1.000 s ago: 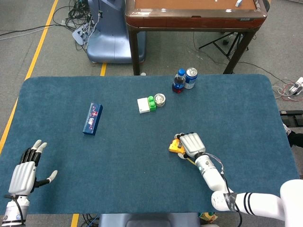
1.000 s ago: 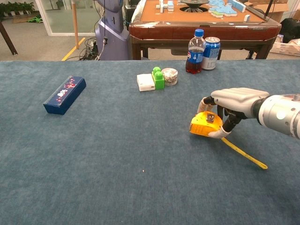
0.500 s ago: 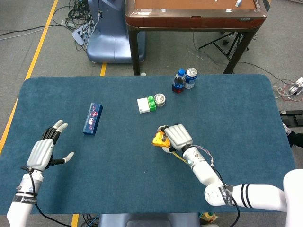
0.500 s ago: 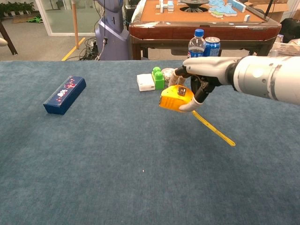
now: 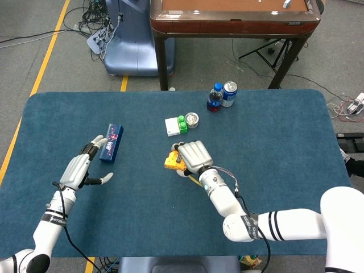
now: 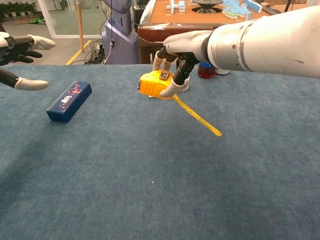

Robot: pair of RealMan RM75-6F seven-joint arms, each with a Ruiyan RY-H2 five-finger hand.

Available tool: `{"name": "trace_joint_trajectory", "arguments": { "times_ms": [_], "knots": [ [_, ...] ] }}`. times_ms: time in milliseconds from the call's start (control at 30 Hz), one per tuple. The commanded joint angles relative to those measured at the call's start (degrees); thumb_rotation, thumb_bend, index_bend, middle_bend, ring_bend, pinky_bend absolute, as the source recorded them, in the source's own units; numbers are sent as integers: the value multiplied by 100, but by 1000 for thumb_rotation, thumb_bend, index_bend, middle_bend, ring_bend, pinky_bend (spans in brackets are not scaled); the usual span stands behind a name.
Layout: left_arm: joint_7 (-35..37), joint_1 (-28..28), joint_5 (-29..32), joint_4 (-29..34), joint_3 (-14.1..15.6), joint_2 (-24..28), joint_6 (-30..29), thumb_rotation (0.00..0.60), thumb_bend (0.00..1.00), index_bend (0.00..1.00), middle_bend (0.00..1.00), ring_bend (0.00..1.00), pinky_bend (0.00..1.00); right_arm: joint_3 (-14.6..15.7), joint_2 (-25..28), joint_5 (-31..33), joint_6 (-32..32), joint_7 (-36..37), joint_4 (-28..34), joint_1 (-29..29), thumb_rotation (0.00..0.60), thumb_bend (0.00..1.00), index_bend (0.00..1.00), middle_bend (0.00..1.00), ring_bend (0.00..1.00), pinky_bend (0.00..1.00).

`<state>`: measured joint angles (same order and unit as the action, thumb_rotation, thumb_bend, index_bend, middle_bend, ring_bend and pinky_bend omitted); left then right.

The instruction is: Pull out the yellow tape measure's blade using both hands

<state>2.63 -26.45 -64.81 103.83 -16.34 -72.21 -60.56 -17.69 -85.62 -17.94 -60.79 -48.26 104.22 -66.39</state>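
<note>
The fingers (image 6: 172, 75) of the right hand (image 5: 193, 157) close from the right side around the yellow tape measure (image 6: 155, 84), holding its case clear of the desk (image 5: 273, 148), near the middle and a little toward the far edge. A short length of blade (image 6: 197, 116) already trails from the case, slanting down toward the robot's right; whether its free end touches the cloth cannot be told. The left hand (image 5: 85, 168) hovers well apart on the left, fingers spread and holding nothing, just beside the blue box (image 5: 111, 142).

To do this step well, the right hand should likely keep the case steady and level, with the blade mouth turned toward the other hand. The left hand has to cross the gap and pinch the blade's free end, not its flat middle, where the thin strip may slip or buckle. A straight pull in line with the blade, hands moving apart evenly, would probably avoid kinking. The grip on the case needs to stay firm, since the spring is apt to draw the blade back.
</note>
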Motion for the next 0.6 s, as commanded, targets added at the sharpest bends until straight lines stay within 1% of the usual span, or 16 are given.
{"name": "trace_joint_trajectory", "arguments": {
  "times_ms": [33, 133, 433, 600],
  "knots": [
    [-87, -178, 261, -104, -92, -231, 40, 600, 220, 27, 0, 0, 0, -110, -207, 110, -252, 20, -82, -163, 600, 792, 533, 564, 462, 308],
    [-145, -292, 448, -172, -152, -412, 17, 600, 220, 3, 0, 0, 0, -165, -369, 158, -421, 60, -163, -245, 600, 792, 542, 572, 467, 308],
    [-205, -593, 908, -400, -322, -870, -3, 600, 219, 0, 0, 0, 0, -258, -762, 284, -602, 197, -455, -374, 600, 792, 544, 576, 468, 308],
    [-328, -759, 1156, -529, -359, -1081, 19, 600, 219, 0, 0, 0, 0, -352, -994, 363, -710, 212, -644, -464, 600, 792, 544, 576, 468, 308]
  ]
}}
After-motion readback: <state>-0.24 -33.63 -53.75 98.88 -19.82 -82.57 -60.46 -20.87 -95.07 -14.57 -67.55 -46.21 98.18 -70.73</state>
